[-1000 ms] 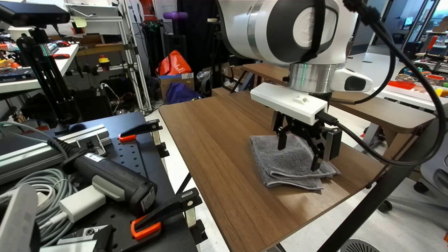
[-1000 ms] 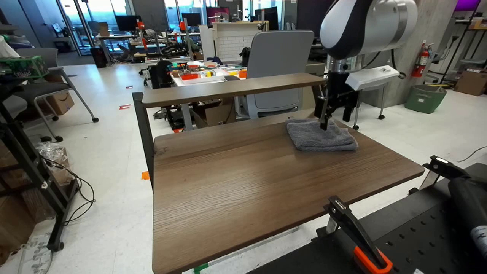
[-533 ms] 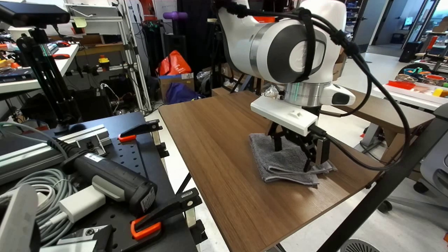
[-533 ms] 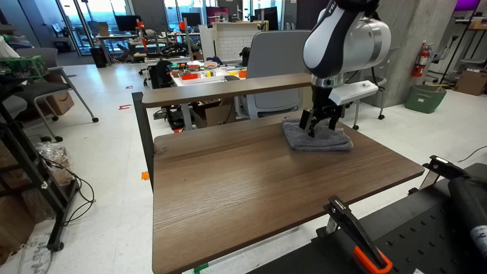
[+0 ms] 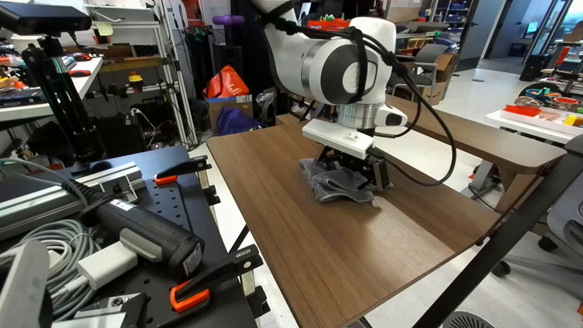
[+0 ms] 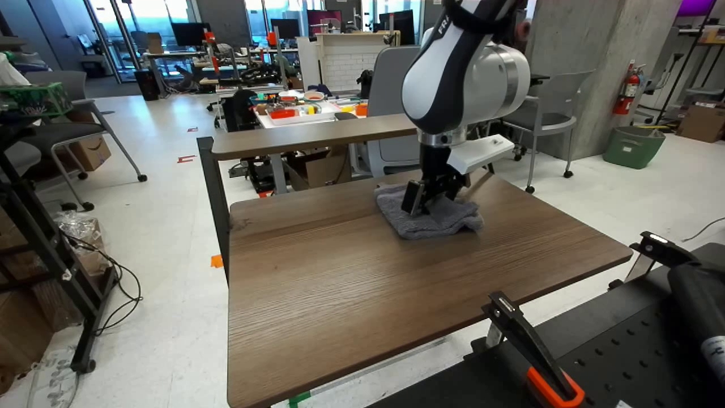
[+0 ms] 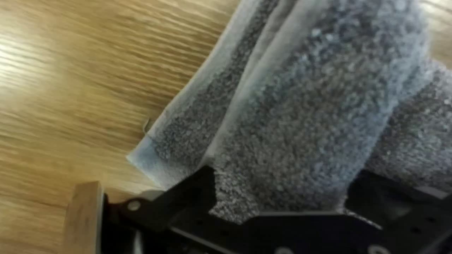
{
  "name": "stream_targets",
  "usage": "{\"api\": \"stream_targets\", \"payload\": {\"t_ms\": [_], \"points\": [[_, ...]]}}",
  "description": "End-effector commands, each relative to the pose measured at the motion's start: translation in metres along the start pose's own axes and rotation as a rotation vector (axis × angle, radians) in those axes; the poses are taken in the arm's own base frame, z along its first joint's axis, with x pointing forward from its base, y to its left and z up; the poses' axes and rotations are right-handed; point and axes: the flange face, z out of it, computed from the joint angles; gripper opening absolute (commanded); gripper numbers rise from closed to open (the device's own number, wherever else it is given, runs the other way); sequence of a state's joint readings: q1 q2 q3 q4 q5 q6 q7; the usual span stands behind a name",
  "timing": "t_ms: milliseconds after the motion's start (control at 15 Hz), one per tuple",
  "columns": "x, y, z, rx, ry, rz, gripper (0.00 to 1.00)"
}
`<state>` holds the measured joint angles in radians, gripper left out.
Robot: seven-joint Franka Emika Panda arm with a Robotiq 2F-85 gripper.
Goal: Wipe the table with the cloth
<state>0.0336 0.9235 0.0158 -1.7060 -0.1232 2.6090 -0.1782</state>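
Note:
The table, with its dark brown wood-grain top (image 5: 282, 191), shows in both exterior views (image 6: 351, 283) and fills the left of the wrist view (image 7: 77, 106). The small grey cloth (image 5: 339, 189) lies bunched on it, near the raised narrow table (image 6: 453, 218). My gripper (image 5: 346, 171) points down with its fingertips pressed into the cloth; this also shows in an exterior view (image 6: 439, 198). In the wrist view the two black fingers (image 7: 282, 176) stand apart with a thick raised fold of cloth (image 7: 300, 116) filling the gap between them. The fingertips' lowest parts are hidden in the cloth.
A narrower raised table (image 5: 478, 132) runs along the far side, with a black post (image 6: 212, 198) at its end. A black cart (image 5: 182, 196) with orange clamps (image 5: 193, 296) and a black tool (image 5: 145, 232) stands beside the table. A grey chair (image 6: 391, 96) stands behind.
My gripper has lowered into the cloth and moved with it along the table, leftward in both exterior views. The cloth was flat and folded; now it is bunched up between the fingers.

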Motion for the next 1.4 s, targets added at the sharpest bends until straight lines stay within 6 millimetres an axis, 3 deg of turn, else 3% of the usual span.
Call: {"api": "stream_targets", "payload": {"t_ms": [0, 267, 467, 733, 1067, 1133, 1333], "points": [[0.02, -0.044, 0.014, 0.002, -0.029, -0.114, 1.0], [0.037, -0.091, 0.009, 0.002, -0.05, -0.213, 1.0], [0.045, -0.116, 0.002, 0.014, -0.065, -0.268, 1.0], [0.041, -0.129, -0.023, 0.037, -0.075, -0.332, 1.0], [0.018, -0.136, -0.078, 0.065, -0.112, -0.439, 1.0], [0.038, -0.139, -0.057, 0.047, -0.08, -0.385, 1.0], [0.027, -0.137, -0.075, 0.053, -0.097, -0.416, 1.0]]}}
